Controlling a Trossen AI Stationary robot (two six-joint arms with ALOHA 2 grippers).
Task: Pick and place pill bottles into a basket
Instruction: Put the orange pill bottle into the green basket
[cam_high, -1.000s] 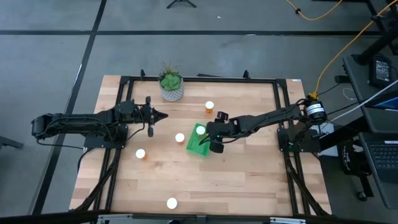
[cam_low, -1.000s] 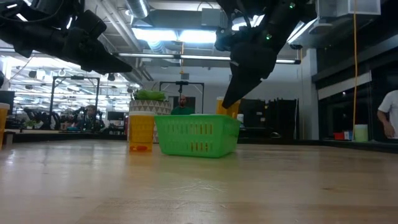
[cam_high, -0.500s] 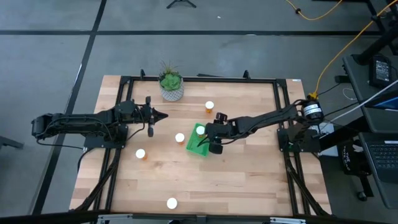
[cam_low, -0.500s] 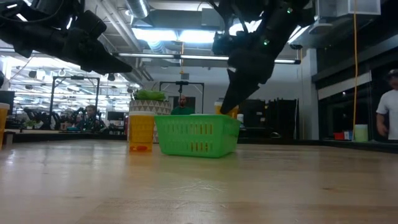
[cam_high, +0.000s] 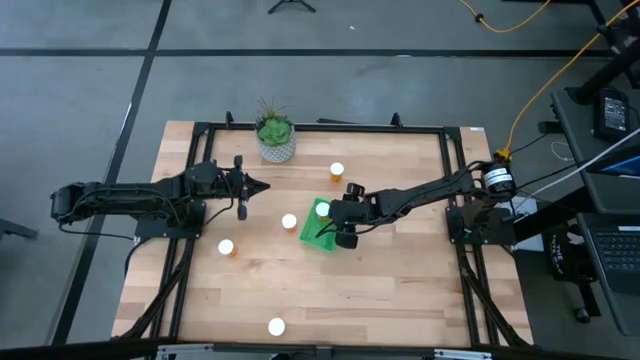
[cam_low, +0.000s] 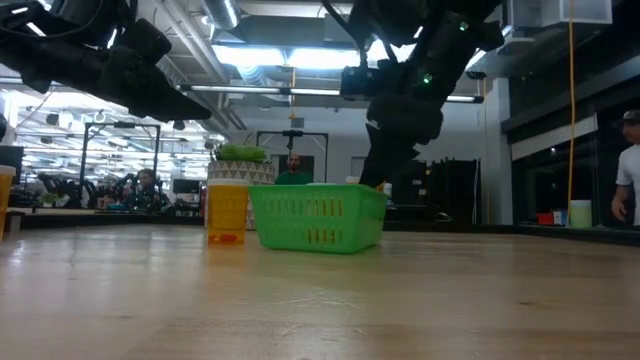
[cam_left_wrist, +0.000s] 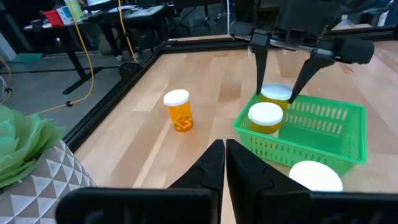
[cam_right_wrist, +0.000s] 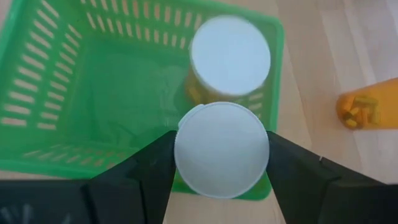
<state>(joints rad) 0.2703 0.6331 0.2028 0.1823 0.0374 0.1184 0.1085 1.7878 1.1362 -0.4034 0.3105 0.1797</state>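
Right tool (cam_right_wrist: 221, 152) grips a pill bottle (cam_right_wrist: 221, 149) over the basket (cam_right_wrist: 37, 93) on the wooden table (cam_high: 380, 280).

Grey concrete floor (cam_high: 90, 60) surrounds the wooden table (cam_high: 380, 290). A yellow cable (cam_high: 548, 85) runs toward a desk with laptops (cam_high: 610, 215). Ceiling light fixtures (cam_low: 250, 55) illuminate what appears to be a workshop.

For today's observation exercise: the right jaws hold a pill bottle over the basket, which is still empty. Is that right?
Not quite. The basket is not empty: the right wrist view shows one capped pill bottle already inside. The right gripper does hold another bottle over it.
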